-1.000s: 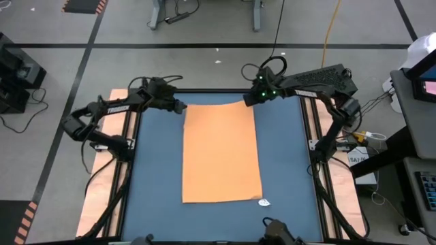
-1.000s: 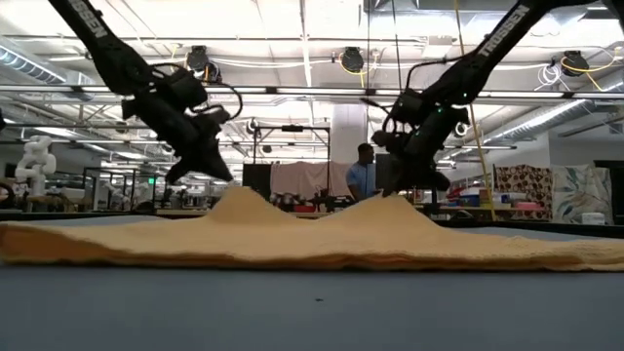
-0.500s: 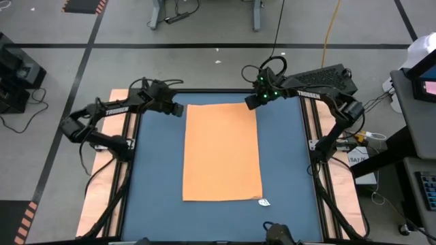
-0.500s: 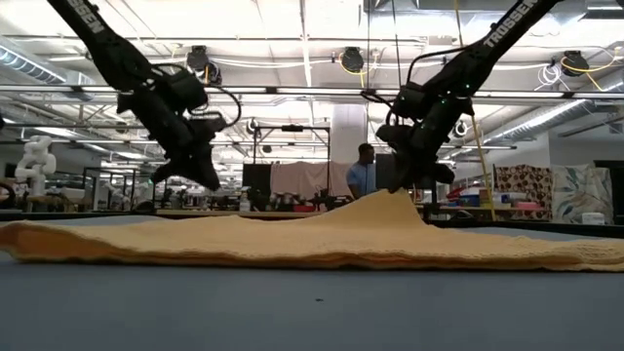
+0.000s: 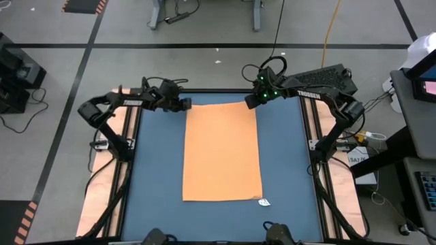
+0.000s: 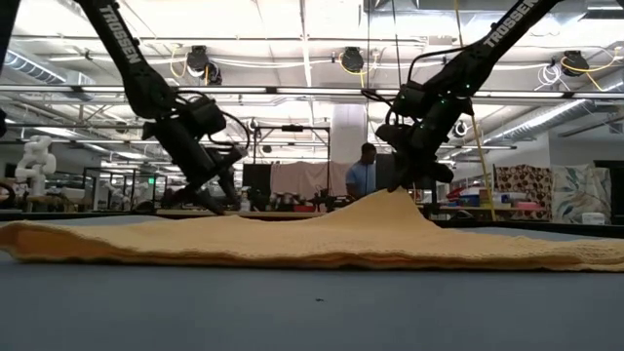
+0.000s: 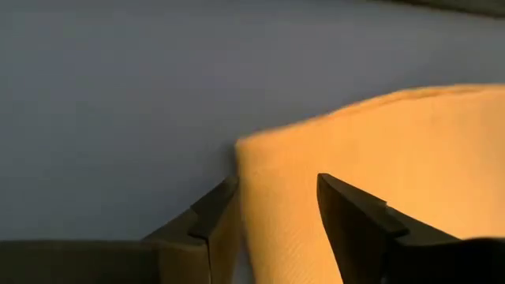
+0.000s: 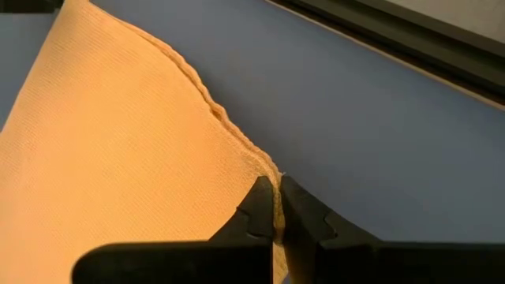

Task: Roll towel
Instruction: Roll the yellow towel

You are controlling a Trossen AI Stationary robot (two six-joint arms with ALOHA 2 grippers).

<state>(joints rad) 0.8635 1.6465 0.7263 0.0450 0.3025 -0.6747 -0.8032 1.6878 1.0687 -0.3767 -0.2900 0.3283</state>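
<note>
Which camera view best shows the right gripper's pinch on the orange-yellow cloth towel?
The right wrist view: the right gripper is shut on the orange-yellow cloth towel at its edge. The low view shows the cloth lifted into a peak there; the high view hides the fingers; the left wrist view misses it.

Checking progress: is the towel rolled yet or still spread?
Spread flat: the towel shows no roll; only its far right corner is pinched up by the right gripper.

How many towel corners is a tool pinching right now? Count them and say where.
1. The right tool is shut on the towel at its far right corner, lifting it. The left tool stands open at the far left corner.
</note>
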